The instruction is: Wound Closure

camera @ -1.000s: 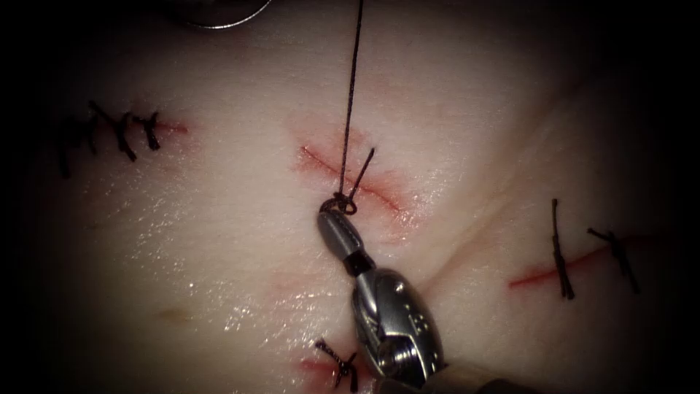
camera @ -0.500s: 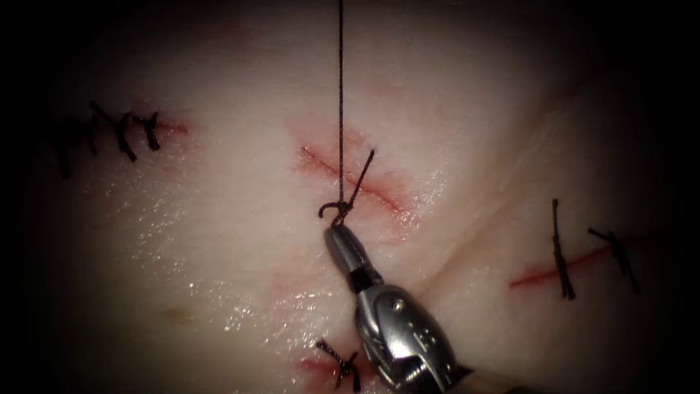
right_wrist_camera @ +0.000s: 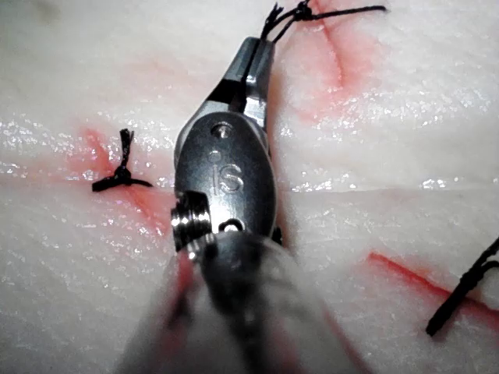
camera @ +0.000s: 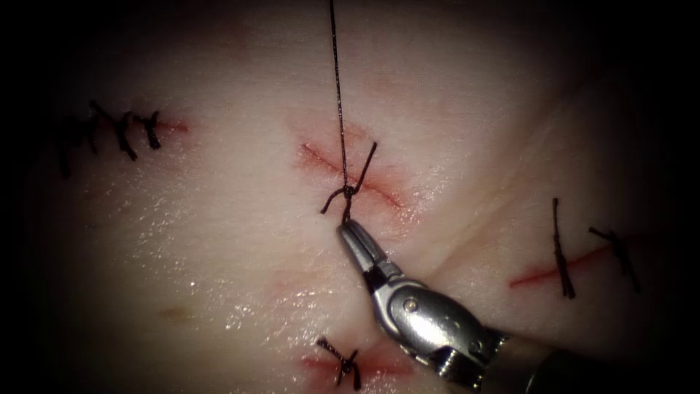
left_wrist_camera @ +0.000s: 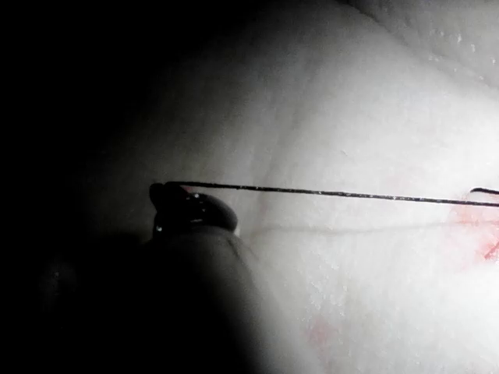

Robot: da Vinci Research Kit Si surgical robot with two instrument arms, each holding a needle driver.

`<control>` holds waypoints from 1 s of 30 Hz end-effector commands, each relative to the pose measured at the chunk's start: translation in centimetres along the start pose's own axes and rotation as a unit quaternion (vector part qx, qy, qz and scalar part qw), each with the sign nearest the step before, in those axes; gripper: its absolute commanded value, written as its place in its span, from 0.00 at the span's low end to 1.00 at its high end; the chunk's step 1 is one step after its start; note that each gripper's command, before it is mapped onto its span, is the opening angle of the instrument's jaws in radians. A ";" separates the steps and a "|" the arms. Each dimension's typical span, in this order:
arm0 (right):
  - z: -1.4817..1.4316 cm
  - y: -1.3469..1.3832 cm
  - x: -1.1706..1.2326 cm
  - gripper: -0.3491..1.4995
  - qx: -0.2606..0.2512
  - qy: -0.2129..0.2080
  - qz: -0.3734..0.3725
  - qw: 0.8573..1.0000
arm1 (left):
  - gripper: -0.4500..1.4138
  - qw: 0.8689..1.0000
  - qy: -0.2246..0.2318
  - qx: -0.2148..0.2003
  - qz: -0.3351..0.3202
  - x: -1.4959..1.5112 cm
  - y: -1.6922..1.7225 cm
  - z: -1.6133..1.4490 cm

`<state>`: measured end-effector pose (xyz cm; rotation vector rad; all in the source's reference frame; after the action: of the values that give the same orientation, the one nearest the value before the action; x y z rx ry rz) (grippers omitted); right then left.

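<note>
The right arm's silver tool, fingers clenched on the thin black thread, has swung rightward since before. The left arm's dark tool grasps the taut thread too.

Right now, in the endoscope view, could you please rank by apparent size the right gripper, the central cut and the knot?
1. Right gripper, by far the largest, though it lies nearer the camera.
2. Central cut.
3. Knot, smallest, near the cut's middle.
</note>
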<state>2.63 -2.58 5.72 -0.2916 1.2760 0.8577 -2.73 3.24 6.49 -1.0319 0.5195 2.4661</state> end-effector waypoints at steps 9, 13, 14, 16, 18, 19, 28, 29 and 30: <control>0.12 -0.01 0.08 0.00 -0.003 -0.007 0.034 0.999 | 0.00 1.000 0.023 -0.008 -0.002 0.07 0.22 -0.10; 0.08 0.05 0.39 0.72 0.005 -0.021 0.100 0.995 | 0.00 0.999 0.040 -0.028 -0.010 0.13 0.38 -0.41; 0.06 0.05 0.45 0.73 0.008 -0.023 0.103 0.994 | 0.00 0.999 0.044 -0.028 -0.010 0.14 0.40 -0.48; 0.01 0.07 0.65 0.76 0.016 -0.023 0.113 0.993 | 0.00 0.998 0.058 -0.025 -0.013 0.20 0.46 -0.74; -0.01 0.08 0.77 0.78 0.022 -0.023 0.120 0.992 | 0.00 0.997 0.069 -0.023 -0.018 0.24 0.49 -0.90; -0.01 0.08 0.82 0.79 0.024 -0.022 0.122 0.992 | 0.00 0.997 0.073 -0.021 -0.019 0.26 0.52 -0.98; 0.18 0.28 1.13 0.43 0.007 -0.049 0.141 0.989 | 0.00 0.994 0.109 -0.022 -0.023 0.56 0.98 -1.65; 0.21 0.29 1.13 0.42 0.007 -0.058 0.141 0.988 | 0.00 0.993 0.111 -0.022 -0.023 0.58 1.01 -1.69; 0.23 0.30 1.13 0.41 0.005 -0.068 0.141 0.988 | 0.00 0.993 0.113 -0.023 -0.023 0.61 1.04 -1.73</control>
<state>2.55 -1.81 4.80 -0.0395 1.1768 1.0970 -2.60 1.58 5.00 -1.3425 0.5022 2.3389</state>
